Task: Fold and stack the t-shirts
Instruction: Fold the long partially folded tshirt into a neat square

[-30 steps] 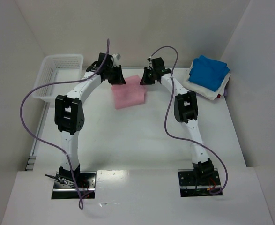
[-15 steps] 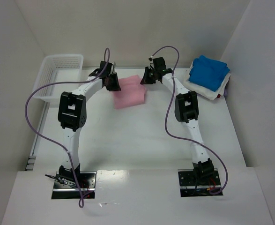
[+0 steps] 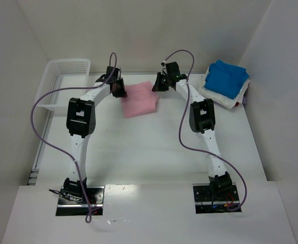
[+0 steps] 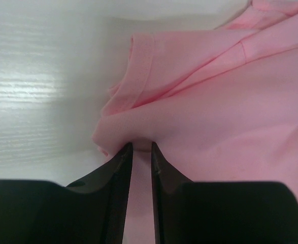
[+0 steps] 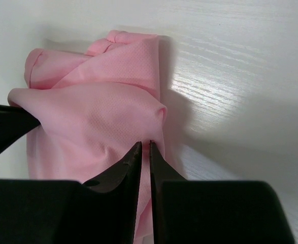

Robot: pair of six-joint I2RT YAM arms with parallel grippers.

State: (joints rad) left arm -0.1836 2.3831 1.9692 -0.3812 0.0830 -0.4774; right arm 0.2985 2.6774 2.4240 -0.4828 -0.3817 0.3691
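Observation:
The light pink t-shirt [image 3: 140,101] lies folded on the table between both grippers. My left gripper [image 3: 119,89] is at its far left corner, and in the left wrist view the gripper [image 4: 140,146] is shut on a bunched fold of pink t-shirt [image 4: 214,117]. My right gripper [image 3: 158,85] is at the far right corner. In the right wrist view that gripper [image 5: 144,145] pinches the pink t-shirt [image 5: 98,117] in a very narrow gap. The bright blue t-shirt [image 3: 227,77] sits folded on the white t-shirt [image 3: 221,100] at the far right.
A white mesh basket [image 3: 62,84] stands at the far left of the table. White walls close in the back and both sides. The white table [image 3: 149,147] stretches from the pink shirt back to the arm bases.
My left gripper has come down and leftward onto the pink shirt's far left corner and closed on it. The right gripper has stayed at the right corner.

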